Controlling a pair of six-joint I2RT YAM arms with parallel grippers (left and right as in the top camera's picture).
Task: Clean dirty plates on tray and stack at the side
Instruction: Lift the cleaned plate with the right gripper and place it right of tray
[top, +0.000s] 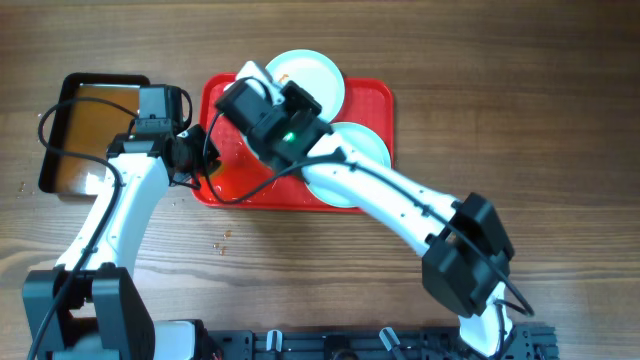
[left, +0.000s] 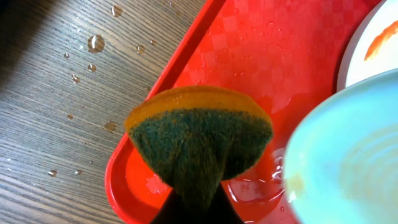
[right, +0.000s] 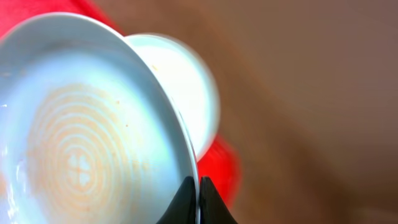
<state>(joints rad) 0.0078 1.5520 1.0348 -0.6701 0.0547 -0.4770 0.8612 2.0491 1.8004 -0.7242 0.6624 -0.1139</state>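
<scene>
The red tray (top: 225, 185) lies mid-table. One plate (top: 310, 75) sits at its far edge and a second plate (top: 367, 145) at its right end, partly under my right arm. My right gripper (right: 199, 186) is shut on the rim of a third plate (right: 81, 137), held tilted on edge above the tray's left part; its edge shows in the overhead view (top: 250, 72). My left gripper (top: 198, 165) is shut on a green and yellow sponge (left: 199, 137) over the tray's wet left corner (left: 249, 56), close beside the held plate (left: 348, 155). A plate with an orange smear (left: 373, 50) lies behind.
A black tray of brownish liquid (top: 90, 130) stands left of the red tray, next to my left arm. Water drops (left: 95, 43) lie on the wooden table by the tray's edge. A puddle sits in the tray corner (left: 255, 186).
</scene>
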